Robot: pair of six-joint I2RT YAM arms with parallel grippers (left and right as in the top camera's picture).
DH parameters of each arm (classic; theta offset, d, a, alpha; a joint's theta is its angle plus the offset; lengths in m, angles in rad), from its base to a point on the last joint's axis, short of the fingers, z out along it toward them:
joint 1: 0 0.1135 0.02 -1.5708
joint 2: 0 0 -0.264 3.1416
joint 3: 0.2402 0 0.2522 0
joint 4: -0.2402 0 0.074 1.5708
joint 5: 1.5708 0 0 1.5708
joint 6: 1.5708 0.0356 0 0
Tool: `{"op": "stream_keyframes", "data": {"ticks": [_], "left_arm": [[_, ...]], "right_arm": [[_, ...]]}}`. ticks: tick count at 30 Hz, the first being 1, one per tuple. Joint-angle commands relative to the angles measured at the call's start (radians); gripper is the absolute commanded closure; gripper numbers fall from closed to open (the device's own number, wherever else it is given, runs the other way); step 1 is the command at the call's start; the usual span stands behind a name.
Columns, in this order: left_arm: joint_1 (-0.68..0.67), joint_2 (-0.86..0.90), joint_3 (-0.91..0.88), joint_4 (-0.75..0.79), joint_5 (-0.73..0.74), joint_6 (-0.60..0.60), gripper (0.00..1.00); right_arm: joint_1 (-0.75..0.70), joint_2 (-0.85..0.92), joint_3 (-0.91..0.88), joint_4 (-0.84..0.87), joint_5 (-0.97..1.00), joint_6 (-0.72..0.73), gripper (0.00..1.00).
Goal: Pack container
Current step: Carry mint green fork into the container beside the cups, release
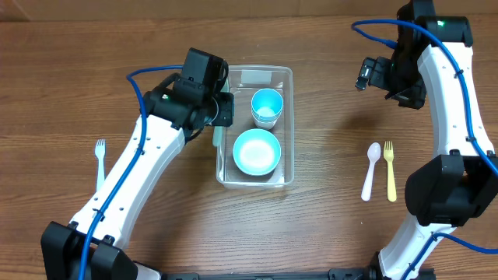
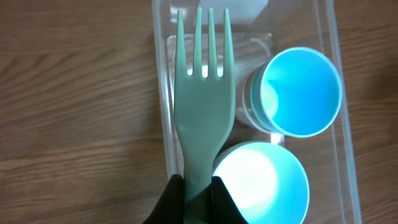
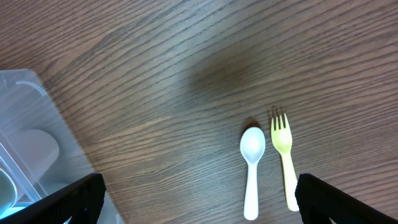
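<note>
The container point(image 1: 264, 78) is clear, glossy plastic with glare on its walls. The table point(image 1: 78, 62) is brown wood grain — matt. The green fork point(image 2: 204, 106) looks like smooth satin plastic; the teal cup point(image 2: 301, 93) and bowl point(image 2: 261, 186) are shinier — probably plastic too.

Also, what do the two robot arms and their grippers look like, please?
The left arm and the right arm look alike: smooth white shells on the long links, bulky black housings at the joints and bases. A blue cable runs along each arm. A small green light glows on the right arm's upper joint. The gripper fingers are plain black; I see no lettering.
</note>
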Motion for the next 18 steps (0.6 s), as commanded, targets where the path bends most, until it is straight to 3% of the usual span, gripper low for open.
{"op": "stream_keyframes", "data": {"ticks": [1, 16, 17, 18], "left_arm": [[-0.024, 0.006, 0.018, 0.035, 0.018, -0.029, 0.94], [-0.048, 0.111, 0.018, 0.153, -0.024, -0.030, 0.92], [-0.048, 0.111, 0.018, 0.154, -0.029, -0.026, 0.88], [-0.048, 0.111, 0.018, 0.154, -0.036, -0.024, 0.68]], "right_arm": [[0.001, -0.040, 0.023, 0.002, 0.008, -0.003, 0.00], [0.001, -0.040, 0.023, 0.002, 0.008, -0.003, 0.00], [0.001, -0.040, 0.023, 0.002, 0.008, -0.003, 0.00], [0.001, -0.040, 0.023, 0.002, 0.008, -0.003, 0.00]]}}
